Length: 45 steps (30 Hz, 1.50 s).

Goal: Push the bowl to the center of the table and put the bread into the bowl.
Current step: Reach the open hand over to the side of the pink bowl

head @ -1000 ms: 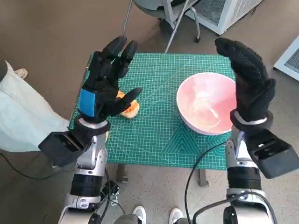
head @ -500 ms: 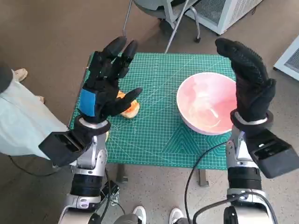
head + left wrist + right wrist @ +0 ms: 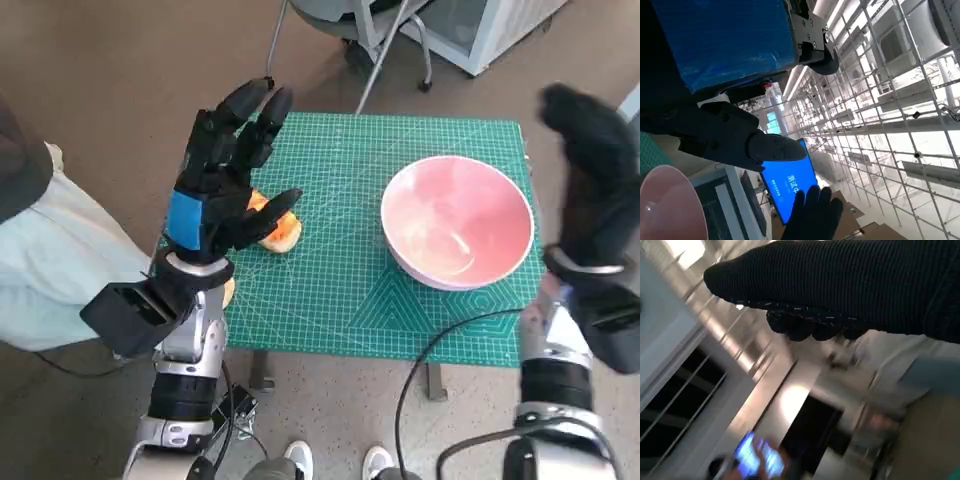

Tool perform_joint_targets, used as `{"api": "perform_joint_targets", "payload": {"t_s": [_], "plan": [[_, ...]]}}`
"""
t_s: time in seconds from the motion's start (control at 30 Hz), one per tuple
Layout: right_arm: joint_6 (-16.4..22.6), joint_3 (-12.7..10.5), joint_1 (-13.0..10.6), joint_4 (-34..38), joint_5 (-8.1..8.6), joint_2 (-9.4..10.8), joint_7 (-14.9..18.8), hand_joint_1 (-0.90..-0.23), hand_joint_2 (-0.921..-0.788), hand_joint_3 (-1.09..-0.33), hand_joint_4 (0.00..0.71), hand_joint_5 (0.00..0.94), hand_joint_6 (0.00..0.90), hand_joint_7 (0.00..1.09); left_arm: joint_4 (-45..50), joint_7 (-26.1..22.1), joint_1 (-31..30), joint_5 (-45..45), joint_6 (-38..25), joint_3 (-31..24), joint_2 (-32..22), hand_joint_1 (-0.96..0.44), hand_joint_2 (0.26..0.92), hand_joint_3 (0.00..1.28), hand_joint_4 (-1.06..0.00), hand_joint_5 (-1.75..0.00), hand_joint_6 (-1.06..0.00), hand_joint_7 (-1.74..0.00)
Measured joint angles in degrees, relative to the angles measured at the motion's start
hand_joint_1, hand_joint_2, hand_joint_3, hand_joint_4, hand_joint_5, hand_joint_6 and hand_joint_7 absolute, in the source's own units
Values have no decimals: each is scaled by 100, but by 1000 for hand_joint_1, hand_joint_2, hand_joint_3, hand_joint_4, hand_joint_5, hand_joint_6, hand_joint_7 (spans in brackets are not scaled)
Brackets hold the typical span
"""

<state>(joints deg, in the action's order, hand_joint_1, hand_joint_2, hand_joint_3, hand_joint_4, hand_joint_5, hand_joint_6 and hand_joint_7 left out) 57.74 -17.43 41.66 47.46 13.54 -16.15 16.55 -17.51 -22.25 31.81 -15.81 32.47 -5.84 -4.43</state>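
A pink bowl (image 3: 457, 220) stands on the right half of the green mat (image 3: 340, 290), close to the table's right edge; its rim (image 3: 667, 210) also shows in the left wrist view. The bread (image 3: 272, 230), orange-brown, lies on the mat's left side, partly hidden behind my left hand (image 3: 222, 180). That hand is raised above it, fingers spread, holding nothing. My right hand (image 3: 597, 185) is blurred and raised beyond the table's right edge, to the right of the bowl, fingers upright and empty. The glove (image 3: 850, 285) fills the top of the right wrist view.
A person in pale trousers (image 3: 45, 260) is close to the table's left side. A chair base (image 3: 370, 40) and a white cabinet (image 3: 490, 25) are beyond the far edge. A black cable (image 3: 430, 350) hangs at the front edge.
My right hand has swung out to the right, off the bowl's side and past the table edge. The left hand has stayed put. The person at the left has come closer.
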Motion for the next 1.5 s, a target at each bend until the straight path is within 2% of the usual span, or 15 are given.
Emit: {"api": "perform_joint_targets", "payload": {"t_s": [0.1, 0.3, 0.47, 0.67, 0.73, 0.8, 0.93, 1.0, 1.07, 1.27, 1.5], "plan": [[88, -130, -22, 445, -201, -154, -345, -474, -921, -806, 300, 0, -1, 754, 0, 0, -12, -2, 0, -10, 1, -223, 921, 172, -349, -3, -115, -599], [74, -285, -47, 1296, -368, -333, -843, -476, -921, -802, 299, 1, -1, 747, -11, -4, -25, -8, 0, -28, 2, -209, 921, 173, -350, -3, -124, -583], [-203, -352, -62, 1851, -399, -388, -1101, -465, -921, -804, 311, 6, 15, 728, -14, -4, -25, -7, 0, -42, 1, -215, 921, 174, -351, -3, -131, -569], [-752, -406, -62, 2267, -396, -303, -1310, -463, -921, -808, 317, 5, 56, 661, -15, -13, -25, -9, 0, -80, -9, -228, 921, 172, -353, -4, -140, -553], [-967, -470, -59, 2357, -333, -222, -1305, -460, -921, -810, 316, 4, 60, 651, -15, -13, -25, -9, 0, -92, -18, -231, 921, 171, -353, -4, -142, -549], [-1184, -589, -40, 2418, -178, -111, -1218, -458, -921, -812, 314, 2, 65, 643, -15, -13, -25, -8, 0, -105, -23, -234, 921, 170, -354, -4, -145, -546], [-1710, -974, 57, 2510, 375, 160, -799, -453, -921, -824, 297, 0, 71, 630, -12, -13, -26, -4, 0, -117, -42, -245, 921, 166, -355, -4, -151, -538], [-1969, -1124, 118, 2543, 573, 275, -612, -452, -921, -831, 285, 0, 68, 621, -8, -12, -28, 0, 0, -121, -52, -251, 921, 164, -355, -4, -154, -534], [-2166, -1218, 185, 2573, 697, 364, -503, -452, -921, -836, 276, 0, 66, 615, 1, -12, -35, 1, 0, -123, -63, -256, 921, 163, -355, -3, -157, -531], [-2585, -1373, 411, 2646, 841, 571, -411, -458, -921, -831, 254, 0, 61, 597, 27, -13, -90, 2, 0, -128, -136, -268, 921, 157, -355, -3, -174, -502], [-2849, -1335, 611, 2706, 752, 728, -450, -445, -921, -857, 214, 0, 52, 590, 54, -8, -199, 2, 0, -172, -253, -258, 921, 155, -355, -1, -200, -458]]}}
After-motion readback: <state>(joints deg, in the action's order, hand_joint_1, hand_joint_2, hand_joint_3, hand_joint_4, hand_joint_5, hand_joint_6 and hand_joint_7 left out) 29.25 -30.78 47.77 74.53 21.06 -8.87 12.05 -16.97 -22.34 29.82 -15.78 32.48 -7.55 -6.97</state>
